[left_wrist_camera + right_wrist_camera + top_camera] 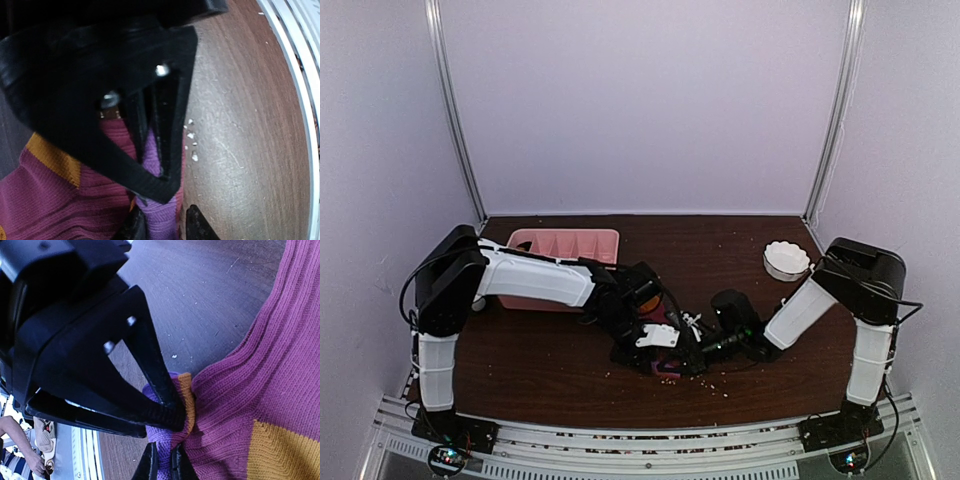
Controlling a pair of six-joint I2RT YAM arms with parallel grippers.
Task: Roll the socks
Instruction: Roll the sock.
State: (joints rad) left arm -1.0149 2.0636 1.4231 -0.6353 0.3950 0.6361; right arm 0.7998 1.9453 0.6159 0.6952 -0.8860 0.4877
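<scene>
The socks (pixel 665 368) lie bunched on the brown table near its front middle, mostly hidden under both grippers. In the left wrist view the socks (pixel 60 200) show dark red ribbing, an orange band and a purple fold. My left gripper (pixel 165 227) has its two black tips on either side of that purple fold. In the right wrist view the socks (pixel 270 365) fill the right side. My right gripper (pixel 164 465) pinches a purple and orange edge tightly. The two grippers (pixel 655 345) (pixel 698 350) meet tip to tip over the socks, each one's black triangular finger filling the other's view.
A pink tray (pixel 565 245) lies at the back left, partly behind the left arm. A white bowl (pixel 786 260) stands at the back right. Small white crumbs (pixel 720 385) dot the table by the socks. The metal rail (pixel 640 440) runs along the front edge.
</scene>
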